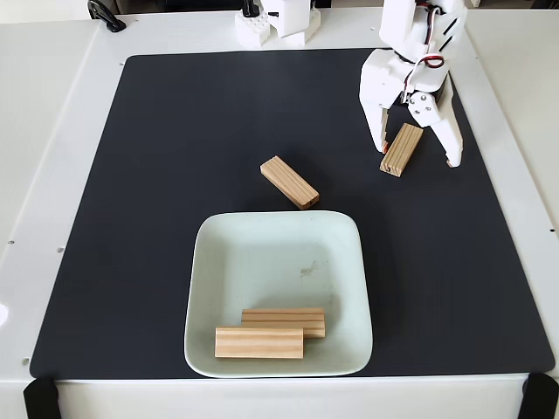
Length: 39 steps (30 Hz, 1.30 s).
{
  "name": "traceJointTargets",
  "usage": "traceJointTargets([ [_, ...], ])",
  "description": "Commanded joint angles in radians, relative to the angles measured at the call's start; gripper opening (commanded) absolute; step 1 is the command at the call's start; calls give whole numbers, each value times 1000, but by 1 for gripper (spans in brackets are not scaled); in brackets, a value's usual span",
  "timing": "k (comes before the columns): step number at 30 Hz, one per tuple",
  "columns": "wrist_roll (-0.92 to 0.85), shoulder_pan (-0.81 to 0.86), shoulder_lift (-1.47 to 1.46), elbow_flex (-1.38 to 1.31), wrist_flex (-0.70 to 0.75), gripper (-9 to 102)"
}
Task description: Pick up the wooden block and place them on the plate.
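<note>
Fixed view from above the table. The plate point(278, 229), a pale mint-white square with rounded corners and a raised rim, sits on a black mat point(157, 192) near the mat's lower edge. Two wooden blocks lie inside the plate toward its lower rim: one point(259, 343) nearest that rim, the other point(284, 319) just above it and touching it, both lengthwise across the plate. A third block point(289, 182) rests on the mat just above the plate's upper rim, angled, apart from the rim. A fourth block point(402, 149) stands farther up and to the right of the plate, tilted, between the fingers of the white gripper point(416, 158). The jaws are spread wider than the block; the left finger point(377, 131) is close against it, the right finger point(447, 140) stands apart, so no grasp is evident. White arm parts point(278, 24) sit beyond the mat's upper edge.
</note>
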Motion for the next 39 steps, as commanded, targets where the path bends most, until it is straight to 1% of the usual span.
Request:
traceJointTargets([
  [1, 3, -15, 9, 3, 5, 42],
  [6, 5, -15, 9, 3, 5, 42],
  [8, 6, -15, 9, 3, 5, 39],
  [10, 6, -15, 9, 3, 5, 30],
  [14, 9, -15, 9, 5, -2, 1],
  [15, 9, -15, 9, 5, -5, -2],
  [17, 9, -14, 8, 5, -6, 2],
  [20, 9, -14, 8, 5, -8, -1],
  [24, 32, -15, 8, 5, -12, 0],
  [26, 77, -15, 12, 5, -60, 0],
  [30, 184, -5, 41, -15, -204, 0],
  [32, 222, -2, 100, -21, -262, 0],
  [39, 339, 29, 344, -9, -382, 0],
])
